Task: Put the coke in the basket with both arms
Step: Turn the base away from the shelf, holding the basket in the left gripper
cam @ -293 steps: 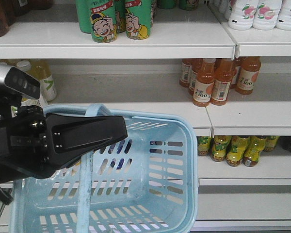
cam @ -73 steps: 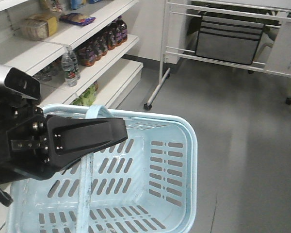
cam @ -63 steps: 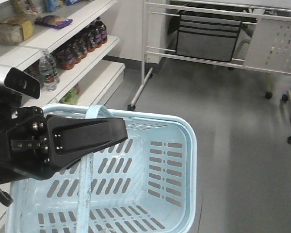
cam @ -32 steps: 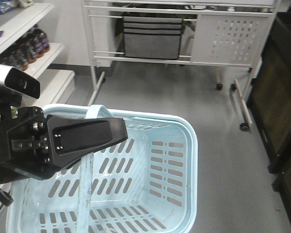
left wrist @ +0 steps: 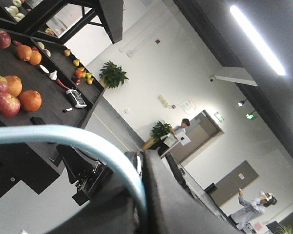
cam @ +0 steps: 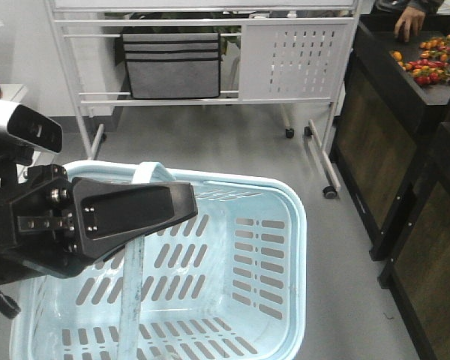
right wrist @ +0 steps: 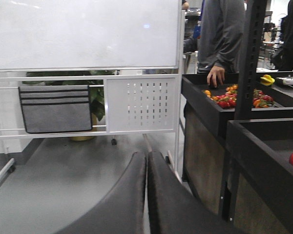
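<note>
The light blue basket point(cam: 296, 225) hangs low in the front view and nothing lies in it. Its handle point(cam: 131, 285) rises up to my left gripper point(cam: 189, 204), a black wedge that is shut on it. In the left wrist view the handle point(left wrist: 88, 144) curves in between the pressed fingers of the left gripper point(left wrist: 142, 163). My right gripper point(right wrist: 146, 156) points out over the grey floor, shut, with nothing between its fingers. The coke is out of view.
A white wheeled rack point(cam: 285, 52) with a grey fabric pocket point(cam: 172, 66) stands ahead. Dark produce stands point(cam: 405, 127) with small red and orange fruit point(cam: 427, 60) line the right side. A person point(right wrist: 219, 34) stands at them. Grey floor lies between.
The view has swung from the drink shelves round to the white rack and dark produce stands. The basket and left gripper keep the same place in the frame.
</note>
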`<state>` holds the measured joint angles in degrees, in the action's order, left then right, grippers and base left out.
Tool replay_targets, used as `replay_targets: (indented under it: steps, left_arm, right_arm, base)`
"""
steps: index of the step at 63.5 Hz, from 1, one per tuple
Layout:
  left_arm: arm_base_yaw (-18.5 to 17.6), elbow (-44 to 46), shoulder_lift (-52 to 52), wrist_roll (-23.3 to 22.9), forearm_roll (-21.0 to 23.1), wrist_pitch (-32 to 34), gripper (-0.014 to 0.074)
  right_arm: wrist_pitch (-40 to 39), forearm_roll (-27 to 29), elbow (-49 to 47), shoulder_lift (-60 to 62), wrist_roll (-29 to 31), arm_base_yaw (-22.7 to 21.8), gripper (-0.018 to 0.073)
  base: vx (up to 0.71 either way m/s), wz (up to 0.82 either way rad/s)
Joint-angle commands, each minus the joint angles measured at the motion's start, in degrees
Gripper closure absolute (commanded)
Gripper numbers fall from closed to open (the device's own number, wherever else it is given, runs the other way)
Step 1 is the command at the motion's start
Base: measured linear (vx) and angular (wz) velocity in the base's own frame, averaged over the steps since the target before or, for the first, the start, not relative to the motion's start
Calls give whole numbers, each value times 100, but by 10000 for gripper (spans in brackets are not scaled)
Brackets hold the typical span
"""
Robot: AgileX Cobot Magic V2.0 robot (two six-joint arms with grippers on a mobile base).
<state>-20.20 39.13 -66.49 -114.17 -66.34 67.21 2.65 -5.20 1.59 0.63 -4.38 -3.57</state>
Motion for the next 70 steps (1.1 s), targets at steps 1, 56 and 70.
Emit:
replay_targets:
  steps: [1,56,70]
  left_arm:
    - [-30,140,130,61,472,1024,603]
    - [-30,140,130,61,472,1024,603]
    - [-30,140,130,61,472,1024,603]
  right_arm:
    - [-418,-41,37,74,47,-27,564]
    - [-418,-41,37,74,47,-27,564]
    - [-418,-41,37,74,47,-27,564]
  base:
    - [17,-23]
    - [24,-11]
    - [27,-5]
